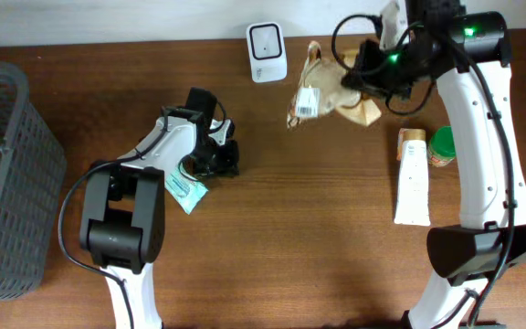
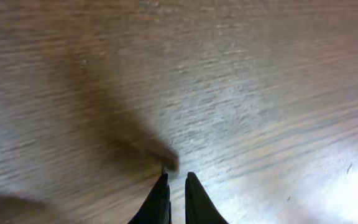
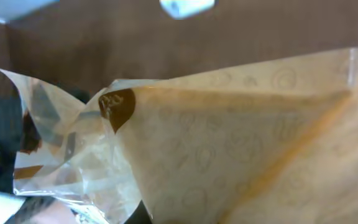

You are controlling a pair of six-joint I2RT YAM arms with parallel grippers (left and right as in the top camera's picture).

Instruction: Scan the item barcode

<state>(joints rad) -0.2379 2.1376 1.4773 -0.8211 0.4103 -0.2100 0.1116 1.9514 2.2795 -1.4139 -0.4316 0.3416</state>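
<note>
Right gripper [image 1: 369, 75] is pinching the bag [image 1: 325, 84] shut between its fingers, holding it just beside the scanner [image 1: 267, 39], with the barcode label [image 1: 307, 102] showing toward the overhead camera. Left gripper [image 2: 176, 177] is hovering low over the table [image 2: 266, 93], fingers nearly pressed together and gripping nothing. A tube [image 1: 412, 178] and jar [image 1: 442, 146] are sitting near the right arm.

The bag [image 1: 322, 84] sits in the right tool [image 1: 365, 78], the scanner [image 1: 267, 39] just left of it. The tube [image 1: 413, 178] and jar [image 1: 442, 146] lie side by side on the desk [image 1: 318, 228], nearer the robot than that tool.
</note>
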